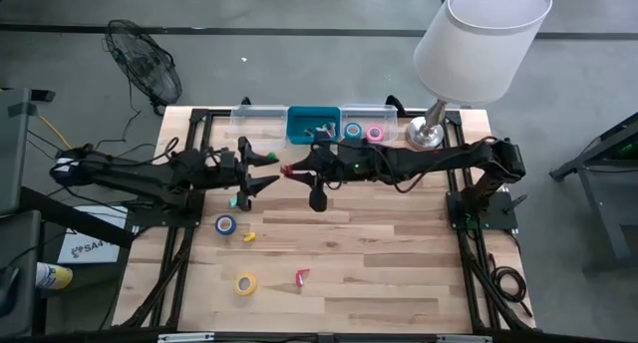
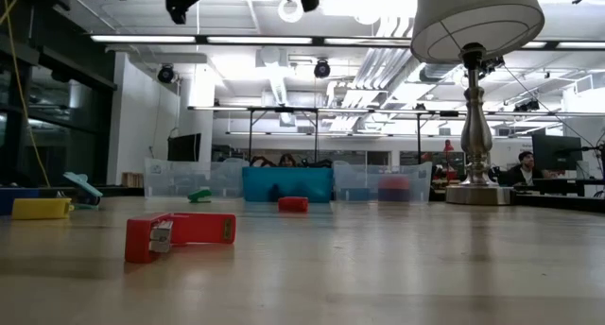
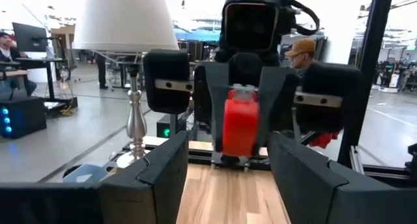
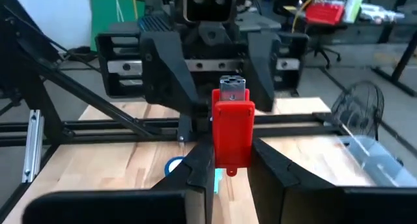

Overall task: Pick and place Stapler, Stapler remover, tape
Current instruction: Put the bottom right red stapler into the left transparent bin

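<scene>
Above the middle of the desk (image 1: 329, 273), both arms meet nose to nose. Right hand (image 4: 228, 168) has its fingers clamped on a small red stapler (image 4: 232, 129), held up in the air. Left hand (image 3: 228, 162) faces it from just beside, fingers spread apart, nothing between them. Looks like a hand-over, or the right arm is simply carrying the stapler toward the trays; can't say which.

Far edge of the desk: a row of three trays, clear tray (image 1: 261, 120) on the left, blue tray (image 1: 312, 122) in the middle, another clear tray (image 1: 365, 114) on the right next to the lamp (image 1: 469, 44). Two tape rolls already sit in the right-hand tray, one blue (image 1: 353, 131), one pink (image 1: 375, 134). Some small items seem to lie in the blue tray, too small to name.

Left to do, by my reckoning:
- blue tape roll (image 1: 226, 224) loose on the desk, near left of the arms
- yellow tape roll (image 1: 245, 282) nearer the front edge
- small red piece (image 1: 302, 276) beside it, likely a stapler or remover
- small yellow piece (image 1: 248, 236) by the blue roll
- teal item (image 1: 235, 200) under the left arm, unclear what

Judged roughly partway through; several pieces not yet put away.
</scene>
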Robot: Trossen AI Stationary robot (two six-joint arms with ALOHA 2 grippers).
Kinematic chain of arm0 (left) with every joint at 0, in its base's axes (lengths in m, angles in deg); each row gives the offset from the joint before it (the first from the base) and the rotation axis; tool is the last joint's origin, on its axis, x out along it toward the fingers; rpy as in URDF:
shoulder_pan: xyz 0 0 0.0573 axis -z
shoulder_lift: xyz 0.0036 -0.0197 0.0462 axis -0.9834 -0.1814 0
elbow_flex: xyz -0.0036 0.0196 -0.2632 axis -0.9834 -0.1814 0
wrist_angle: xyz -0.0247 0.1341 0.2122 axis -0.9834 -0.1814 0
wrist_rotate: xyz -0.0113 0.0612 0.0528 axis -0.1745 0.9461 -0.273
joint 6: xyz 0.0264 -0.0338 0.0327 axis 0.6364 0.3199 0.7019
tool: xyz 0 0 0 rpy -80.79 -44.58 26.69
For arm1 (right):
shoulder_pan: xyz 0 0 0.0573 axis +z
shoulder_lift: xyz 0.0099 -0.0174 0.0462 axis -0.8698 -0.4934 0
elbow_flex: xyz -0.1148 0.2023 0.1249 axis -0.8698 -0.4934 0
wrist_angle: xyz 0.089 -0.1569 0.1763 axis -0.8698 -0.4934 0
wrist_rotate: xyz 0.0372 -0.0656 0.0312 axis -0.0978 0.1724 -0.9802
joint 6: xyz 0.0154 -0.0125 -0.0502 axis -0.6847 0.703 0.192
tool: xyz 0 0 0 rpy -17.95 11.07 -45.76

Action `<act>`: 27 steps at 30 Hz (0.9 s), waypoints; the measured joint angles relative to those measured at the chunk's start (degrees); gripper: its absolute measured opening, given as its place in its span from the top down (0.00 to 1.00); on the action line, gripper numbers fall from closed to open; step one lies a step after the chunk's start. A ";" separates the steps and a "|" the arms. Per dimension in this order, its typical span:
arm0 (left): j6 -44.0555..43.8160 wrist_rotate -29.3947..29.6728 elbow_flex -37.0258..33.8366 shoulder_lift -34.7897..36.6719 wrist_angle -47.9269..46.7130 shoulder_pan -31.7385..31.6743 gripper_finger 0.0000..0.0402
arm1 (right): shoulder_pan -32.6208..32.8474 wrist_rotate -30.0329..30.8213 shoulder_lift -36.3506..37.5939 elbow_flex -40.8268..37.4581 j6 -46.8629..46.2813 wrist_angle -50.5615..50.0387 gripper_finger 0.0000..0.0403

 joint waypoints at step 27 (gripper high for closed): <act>-0.12 -1.80 6.98 -7.23 0.11 0.00 0.64 | -1.73 -5.00 0.11 0.39 3.27 0.11 0.86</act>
